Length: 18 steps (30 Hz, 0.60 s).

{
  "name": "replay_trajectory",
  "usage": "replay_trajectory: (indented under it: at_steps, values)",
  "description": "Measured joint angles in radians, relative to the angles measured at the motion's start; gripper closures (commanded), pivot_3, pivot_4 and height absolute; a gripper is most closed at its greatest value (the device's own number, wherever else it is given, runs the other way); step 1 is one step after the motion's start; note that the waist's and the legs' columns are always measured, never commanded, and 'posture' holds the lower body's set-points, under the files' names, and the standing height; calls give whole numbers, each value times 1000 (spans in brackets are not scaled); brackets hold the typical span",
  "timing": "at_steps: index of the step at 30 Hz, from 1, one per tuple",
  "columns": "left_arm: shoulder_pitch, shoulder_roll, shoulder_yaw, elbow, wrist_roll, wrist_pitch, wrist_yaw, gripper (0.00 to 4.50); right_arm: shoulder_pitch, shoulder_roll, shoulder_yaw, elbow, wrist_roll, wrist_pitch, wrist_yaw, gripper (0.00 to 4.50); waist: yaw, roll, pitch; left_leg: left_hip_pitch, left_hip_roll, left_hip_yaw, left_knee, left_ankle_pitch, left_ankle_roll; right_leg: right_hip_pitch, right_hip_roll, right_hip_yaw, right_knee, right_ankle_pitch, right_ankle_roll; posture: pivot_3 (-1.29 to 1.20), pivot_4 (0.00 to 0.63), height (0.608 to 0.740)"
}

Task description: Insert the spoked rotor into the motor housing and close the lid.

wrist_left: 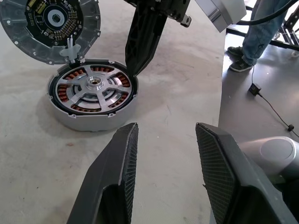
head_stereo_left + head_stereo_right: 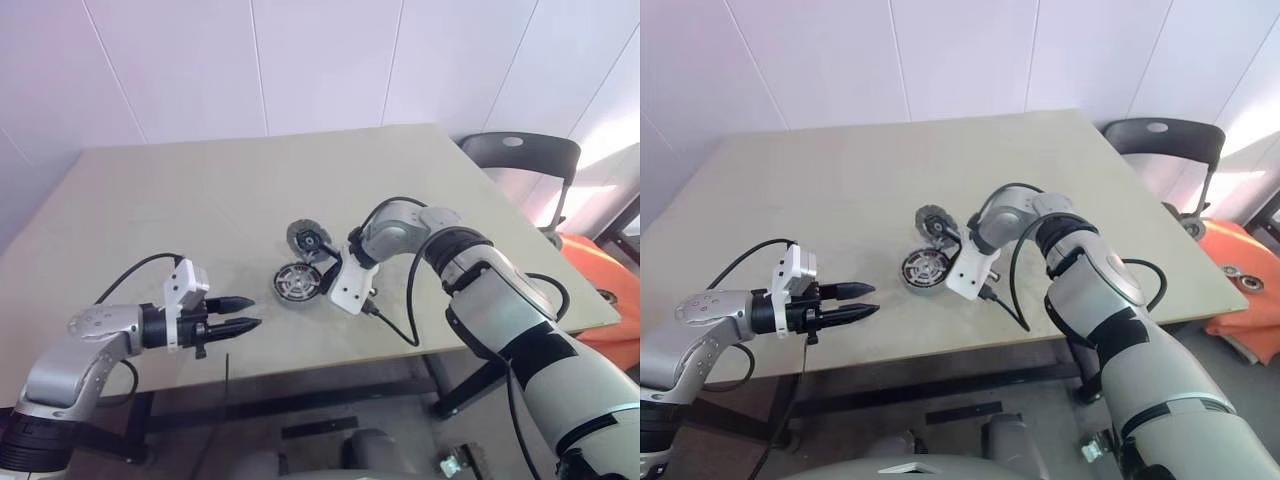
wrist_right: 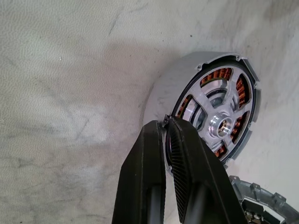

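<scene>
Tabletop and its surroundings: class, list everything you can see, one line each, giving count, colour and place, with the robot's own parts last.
Table: one, beige, in front of the white wall.
Motor housing: one, pale grey shell, on the table near its front edge.
Spoked rotor: one, silver, seated in the housing over copper-brown windings.
Lid: one, grey with a dark inner face, standing open at the housing's far side.
Chair: one, black, beyond the table's right corner.
Person's legs: one pair, blue jeans and dark shoes, on the floor beside the table.
Left claw: one, black, open, over the table's front edge.
Right claw: one, black, shut, tips at the housing's rim.
</scene>
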Motion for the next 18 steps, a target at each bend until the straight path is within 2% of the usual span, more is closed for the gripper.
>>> replay_trajectory:
  at_steps: [3,6,12,18]
  values:
    - [0,-2,0,0,0,0,6,2395,0,4,-7,4,26,16,56,4158,3,0,0,4,0,0,0,0,0,5,0,0,-1,0,-1,0,0,740]
    - [1,-7,0,0,0,0,11,2395,-2,4,-13,8,42,25,116,3562,6,0,0,10,0,0,-2,0,0,11,0,0,-3,-2,-3,0,0,740]
    - [2,-10,0,0,0,0,15,2395,-2,6,-23,8,70,33,125,1579,6,0,0,10,0,0,-2,0,0,10,-1,0,-3,-2,-3,0,0,740]
    - [2,-15,0,0,0,0,21,2395,-2,11,-31,8,74,50,109,1579,6,0,0,10,0,0,-2,0,0,10,-1,0,-3,-2,-3,0,0,740]
